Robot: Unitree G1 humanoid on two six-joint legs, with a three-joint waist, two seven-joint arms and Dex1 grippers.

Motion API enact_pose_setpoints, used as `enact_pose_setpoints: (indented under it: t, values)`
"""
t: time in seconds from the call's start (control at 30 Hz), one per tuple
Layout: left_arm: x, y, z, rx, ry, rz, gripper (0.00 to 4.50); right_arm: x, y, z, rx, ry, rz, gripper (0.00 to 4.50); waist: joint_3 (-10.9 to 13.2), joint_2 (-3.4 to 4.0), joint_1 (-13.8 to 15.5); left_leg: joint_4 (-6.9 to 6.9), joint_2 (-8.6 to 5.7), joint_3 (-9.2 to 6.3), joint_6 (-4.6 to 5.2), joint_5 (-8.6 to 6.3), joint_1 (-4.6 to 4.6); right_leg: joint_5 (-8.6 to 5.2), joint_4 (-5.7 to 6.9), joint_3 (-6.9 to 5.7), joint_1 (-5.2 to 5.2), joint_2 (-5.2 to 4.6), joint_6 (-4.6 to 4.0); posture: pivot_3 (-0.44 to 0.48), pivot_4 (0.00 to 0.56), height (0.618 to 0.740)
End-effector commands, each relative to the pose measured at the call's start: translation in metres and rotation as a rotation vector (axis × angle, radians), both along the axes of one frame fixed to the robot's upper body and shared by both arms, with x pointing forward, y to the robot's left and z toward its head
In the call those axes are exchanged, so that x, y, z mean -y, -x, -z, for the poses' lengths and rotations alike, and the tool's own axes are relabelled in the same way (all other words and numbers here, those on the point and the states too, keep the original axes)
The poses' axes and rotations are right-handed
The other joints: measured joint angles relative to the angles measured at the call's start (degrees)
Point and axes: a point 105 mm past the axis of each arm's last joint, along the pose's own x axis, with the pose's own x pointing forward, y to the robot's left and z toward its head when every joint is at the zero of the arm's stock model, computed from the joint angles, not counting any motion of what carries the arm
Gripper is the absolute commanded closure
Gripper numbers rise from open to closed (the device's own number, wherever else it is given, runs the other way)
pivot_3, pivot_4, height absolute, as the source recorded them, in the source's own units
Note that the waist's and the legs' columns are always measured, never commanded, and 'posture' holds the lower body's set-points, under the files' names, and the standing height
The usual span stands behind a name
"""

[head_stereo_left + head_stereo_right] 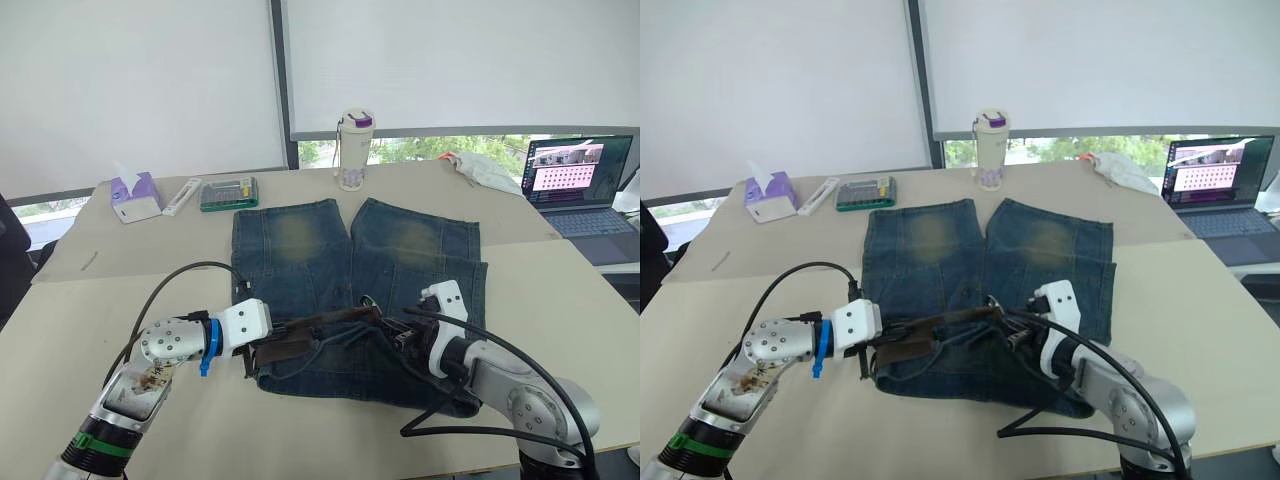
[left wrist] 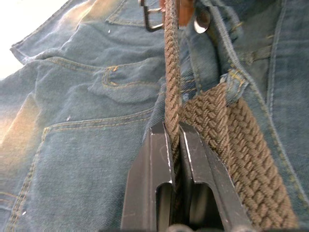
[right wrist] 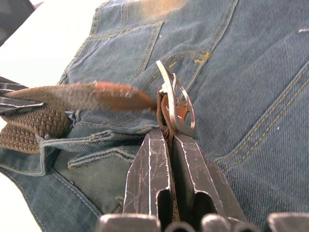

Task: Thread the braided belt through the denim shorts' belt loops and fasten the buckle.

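Shorts [image 1: 355,270] lie flat at centre frame on the worktop [image 1: 560,290], legs toward the top of the frame, waistband toward the bottom.

Belt [image 1: 315,325] runs across the waistband, between the two end effectors. In the left wrist view part of it passes under a belt loop [image 2: 235,79], and a second length rises free toward the buckle.

Left end effector [image 1: 252,352]: at the lower-left edge of the shorts. Fingers [image 2: 154,159] nearly closed, pinching the belt edge-on; the strap sits directly between them and runs on out past the tips.

Right end effector [image 1: 395,335]: on the waistband, right of centre. Fingers [image 3: 154,164] closed to a narrow gap, clamping the belt just behind the buckle [image 3: 175,104]. Buckle stands upright on its edge just beyond the fingertips. The leather tip [image 3: 120,95] reaches the buckle from the left of that view; whether it enters the frame, cannot tell.

Upper frame, on the worktop: tissue box [image 1: 136,197], green case [image 1: 229,193], bottle [image 1: 355,150]. Laptop [image 1: 582,185] at upper right.
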Motion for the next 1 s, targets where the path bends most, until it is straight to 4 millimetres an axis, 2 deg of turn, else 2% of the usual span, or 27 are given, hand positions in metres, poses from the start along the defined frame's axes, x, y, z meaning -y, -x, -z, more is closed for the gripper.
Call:
enact_pose_setpoints:
  t: [0.03, 0.67, 0.9, 1.0]
  values:
    - [-0.001, -0.006, -0.010, 0.037, 0.021, -0.031, 4.50, 0.009, -0.001, -0.014, 0.062, 0.004, 0.047, 4.48, 0.00, 0.00, 0.01, 0.00, 0.00, 0.00, 0.00, 0.00, 0.00, 0.00, 0.00, 0.00, 0.00, 0.00, 0.00, 0.000, 0.150, 0.740]
    - [-0.006, -0.012, -0.009, 0.022, 0.004, -0.085, 4.50, 0.012, 0.000, -0.015, 0.072, -0.014, 0.057, 4.48, 0.00, 0.00, -0.05, 0.00, 0.00, -0.01, 0.00, 0.00, 0.01, 0.00, 0.00, -0.01, 0.01, 0.01, 0.01, 0.000, 0.150, 0.740]
    - [0.003, -0.011, -0.004, 0.024, -0.014, -0.062, 4.50, 0.008, 0.000, -0.018, 0.081, -0.010, 0.036, 4.48, 0.00, 0.00, -0.02, 0.00, -0.01, 0.00, 0.00, 0.00, 0.01, 0.00, 0.00, -0.01, 0.01, 0.01, 0.01, 0.000, 0.150, 0.740]
    - [0.014, -0.007, -0.003, 0.020, 0.000, -0.030, 4.50, 0.001, 0.000, -0.020, 0.088, -0.012, 0.018, 4.48, 0.00, 0.00, 0.02, 0.00, -0.01, -0.01, 0.00, 0.00, 0.01, 0.00, 0.00, -0.02, 0.02, 0.00, 0.01, 0.000, 0.150, 0.740]
